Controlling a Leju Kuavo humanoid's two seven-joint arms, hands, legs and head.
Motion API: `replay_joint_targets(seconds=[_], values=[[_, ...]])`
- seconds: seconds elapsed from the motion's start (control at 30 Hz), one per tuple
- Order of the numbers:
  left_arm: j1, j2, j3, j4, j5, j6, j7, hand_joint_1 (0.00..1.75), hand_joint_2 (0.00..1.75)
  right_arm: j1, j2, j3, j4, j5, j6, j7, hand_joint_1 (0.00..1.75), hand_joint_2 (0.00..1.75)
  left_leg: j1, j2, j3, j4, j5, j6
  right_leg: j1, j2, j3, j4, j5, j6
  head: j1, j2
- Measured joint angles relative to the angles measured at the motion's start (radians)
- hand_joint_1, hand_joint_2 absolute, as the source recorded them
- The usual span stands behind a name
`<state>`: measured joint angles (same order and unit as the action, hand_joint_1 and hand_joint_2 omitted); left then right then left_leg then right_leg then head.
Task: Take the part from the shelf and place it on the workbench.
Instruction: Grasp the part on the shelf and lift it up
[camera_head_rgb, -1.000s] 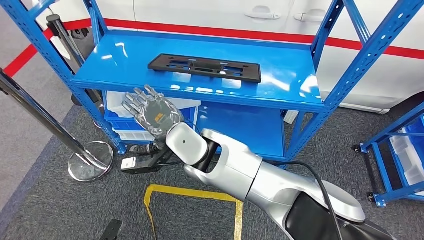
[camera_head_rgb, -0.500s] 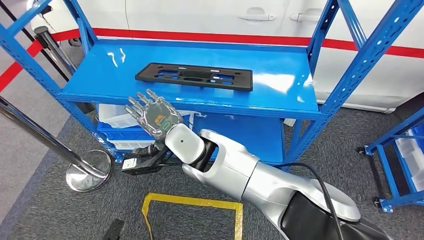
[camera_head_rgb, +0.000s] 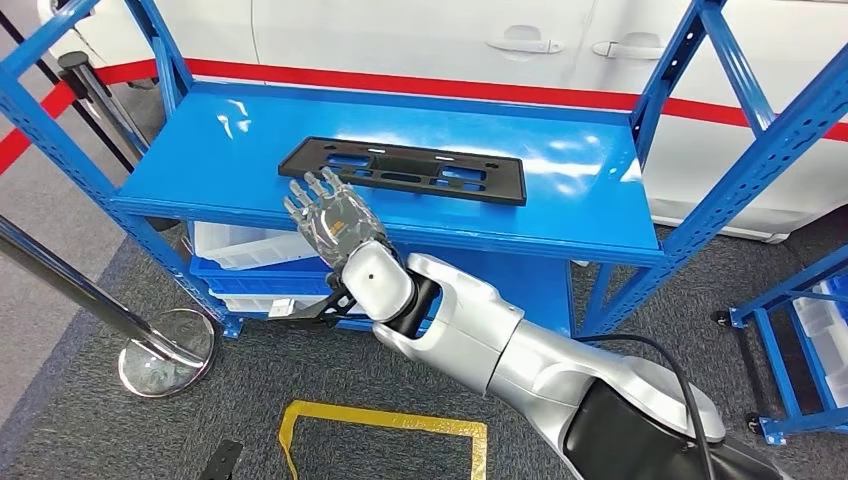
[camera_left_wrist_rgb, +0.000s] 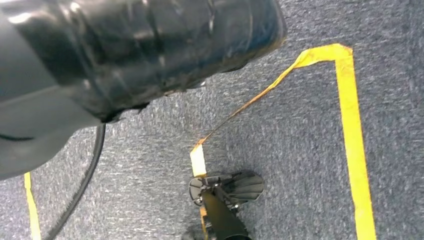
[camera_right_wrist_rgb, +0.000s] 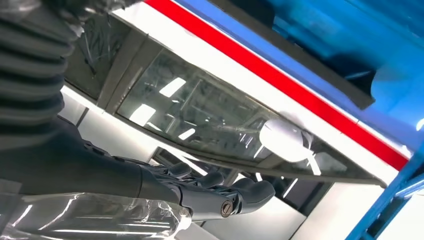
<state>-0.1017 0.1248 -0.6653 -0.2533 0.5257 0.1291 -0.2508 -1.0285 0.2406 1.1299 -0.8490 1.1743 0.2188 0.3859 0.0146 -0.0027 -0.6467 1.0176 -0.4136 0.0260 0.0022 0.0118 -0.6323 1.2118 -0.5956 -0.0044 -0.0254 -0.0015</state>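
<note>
The part (camera_head_rgb: 405, 170) is a long flat black plate with cut-outs, lying on the blue shelf (camera_head_rgb: 220, 150). My right hand (camera_head_rgb: 332, 215) is raised over the shelf's front edge, fingers spread and straight, holding nothing. Its fingertips reach the near edge of the part at its left end; I cannot tell whether they touch. In the right wrist view the fingers (camera_right_wrist_rgb: 220, 192) stretch out, with the part's dark edge (camera_right_wrist_rgb: 300, 60) seen from the side on the blue shelf. A dark, film-wrapped shape, my left hand (camera_left_wrist_rgb: 140, 45), hangs over the grey carpet; its fingers are hidden.
Blue uprights (camera_head_rgb: 745, 130) frame the shelf. White bins (camera_head_rgb: 250, 248) sit on the level below. A chrome post with a round base (camera_head_rgb: 165, 352) stands at the left. Yellow tape (camera_head_rgb: 385, 415) marks the carpet. A white car (camera_head_rgb: 400, 30) stands behind, another blue rack (camera_head_rgb: 800, 320) at right.
My right hand has risen from below the shelf's front edge and moved forward to the part's left end. The camera has shifted slightly too.
</note>
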Motion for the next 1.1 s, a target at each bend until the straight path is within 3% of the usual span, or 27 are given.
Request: replay_joint_targets(seconds=[0.03,0.07,0.1,0.2,0.27,0.4,0.47,0.53,0.57,0.6,0.67,0.73,0.8,0.93,1.0,1.07,1.1], values=[[0.0,0.0,0.0,0.0,0.0,0.001,-0.001,0.0,0.0,0.002,-0.002,0.0,0.004,-0.007,0.017,-0.003,0.0,1.75,-0.001,0.0,0.003,0.001,-0.004,0.003,-0.001,0.0,-0.04,0.061,-0.014,0.001,0.0,0.0],[0.0,0.0,0.0,0.0,0.0,0.001,-0.003,0.0,0.0,0.004,-0.004,0.0,0.009,-0.017,0.034,-0.005,0.0,1.75,-0.001,-0.001,0.007,0.003,-0.01,0.004,-0.002,0.0,-0.07,0.097,-0.011,0.002,0.0,0.0],[0.001,0.0,0.0,0.0,0.0,0.002,-0.005,0.0,0.0,0.004,-0.006,0.0,0.016,-0.027,0.048,-0.007,0.0,1.75,-0.001,-0.002,0.012,0.004,-0.016,0.004,-0.002,0.0,-0.084,0.097,0.014,0.0,0.0,0.0],[0.002,0.0,0.0,0.0,0.002,0.002,-0.008,0.0,0.0,-0.003,-0.013,0.0,0.036,-0.049,0.066,-0.005,0.0,1.75,-0.003,-0.005,0.031,0.01,-0.034,-0.001,0.001,-0.001,-0.039,-0.068,0.14,-0.012,0.0,0.0],[0.001,-0.001,0.0,0.0,0.004,0.002,-0.005,0.0,0.0,-0.01,-0.017,-0.001,0.051,-0.064,0.085,-0.001,0.0,1.75,-0.005,-0.007,0.034,0.011,-0.04,-0.008,0.006,0.0,-0.007,-0.147,0.163,-0.02,-0.001,0.0],[0.002,-0.001,0.0,0.0,0.003,0.006,0.0,0.0,0.0,-0.019,-0.03,-0.006,0.082,-0.067,0.113,0.022,0.0,1.75,-0.003,-0.005,0.03,0.02,-0.053,-0.028,0.001,0.003,0.01,-0.176,0.159,-0.031,-0.002,0.0],[0.0,0.0,0.0,0.0,0.001,0.007,0.001,0.0,0.0,-0.028,-0.038,-0.006,0.095,-0.047,0.12,0.048,0.0,1.75,-0.002,-0.003,-0.006,0.1,-0.098,-0.038,-0.005,0.002,0.019,-0.185,0.161,-0.037,-0.005,0.0],[0.001,0.001,0.0,0.0,0.0,0.008,0.0,0.0,0.0,-0.032,-0.053,-0.006,0.108,-0.03,0.125,0.071,0.0,1.75,0.001,-0.003,-0.07,0.226,-0.144,-0.046,-0.006,0.0,0.021,-0.185,0.159,-0.04,-0.006,0.0],[0.002,0.001,0.0,0.0,0.0,0.009,0.0,0.0,0.0,-0.031,-0.063,-0.006,0.115,-0.026,0.126,0.077,0.0,1.75,0.003,-0.003,-0.093,0.264,-0.147,-0.049,-0.006,0.0,0.023,-0.184,0.157,-0.041,-0.006,0.0],[0.004,0.001,0.0,0.0,0.0,0.009,0.0,0.0,0.0,-0.031,-0.073,-0.006,0.121,-0.023,0.125,0.081,0.0,1.75,0.005,-0.002,-0.099,0.266,-0.132,-0.052,-0.006,0.0,0.023,-0.182,0.155,-0.04,-0.006,0.0],[0.006,0.001,0.0,0.0,0.0,0.009,0.0,0.0,0.0,-0.032,-0.088,-0.006,0.131,-0.022,0.12,0.088,0.0,1.75,0.009,-0.002,-0.059,0.164,-0.062,-0.055,-0.008,0.002,0.027,-0.178,0.149,-0.037,-0.006,0.0],[0.004,0.002,-0.001,0.0,-0.001,0.008,0.0,0.0,0.0,-0.033,-0.098,-0.007,0.137,-0.021,0.102,0.102,0.0,1.75,0.007,-0.003,-0.004,0.048,-0.019,-0.051,-0.006,0.006,0.026,-0.173,0.143,-0.028,-0.007,0.0],[0.0,0.001,-0.004,0.0,-0.001,0.007,0.001,0.0,0.0,-0.033,-0.107,-0.009,0.14,-0.018,0.08,0.115,0.0,1.75,0.001,-0.005,0.014,0.01,-0.022,-0.042,-0.004,0.008,0.023,-0.171,0.141,-0.02,-0.007,0.0],[0.002,0.001,-0.009,0.0,0.0,0.0,0.001,0.0,0.0,-0.032,-0.122,-0.015,0.143,-0.015,0.062,0.124,0.0,1.75,0.006,-0.004,0.021,0.001,-0.023,-0.023,-0.004,0.005,0.02,-0.16,0.129,-0.005,-0.004,0.0],[0.001,0.001,-0.009,0.0,0.001,-0.004,-0.004,0.0,0.0,-0.031,-0.126,-0.02,0.143,-0.015,0.057,0.126,0.0,1.75,0.008,-0.002,0.03,-0.005,-0.024,-0.009,-0.005,0.001,-0.019,-0.077,0.087,0.003,-0.001,0.0],[-0.001,0.001,-0.01,0.0,0.001,-0.007,-0.009,0.0,0.0,-0.025,-0.128,-0.023,0.145,-0.015,0.05,0.126,0.0,1.75,0.006,-0.002,0.035,-0.005,-0.03,0.0,-0.005,0.0,-0.092,0.057,0.041,0.005,0.001,0.0],[-0.001,0.001,-0.011,0.0,0.002,-0.008,-0.011,0.0,0.0,-0.02,-0.128,-0.024,0.146,-0.015,0.046,0.126,0.0,1.75,0.005,-0.002,0.038,-0.005,-0.033,0.002,-0.005,-0.001,-0.12,0.1,0.036,0.005,0.001,0.0]])
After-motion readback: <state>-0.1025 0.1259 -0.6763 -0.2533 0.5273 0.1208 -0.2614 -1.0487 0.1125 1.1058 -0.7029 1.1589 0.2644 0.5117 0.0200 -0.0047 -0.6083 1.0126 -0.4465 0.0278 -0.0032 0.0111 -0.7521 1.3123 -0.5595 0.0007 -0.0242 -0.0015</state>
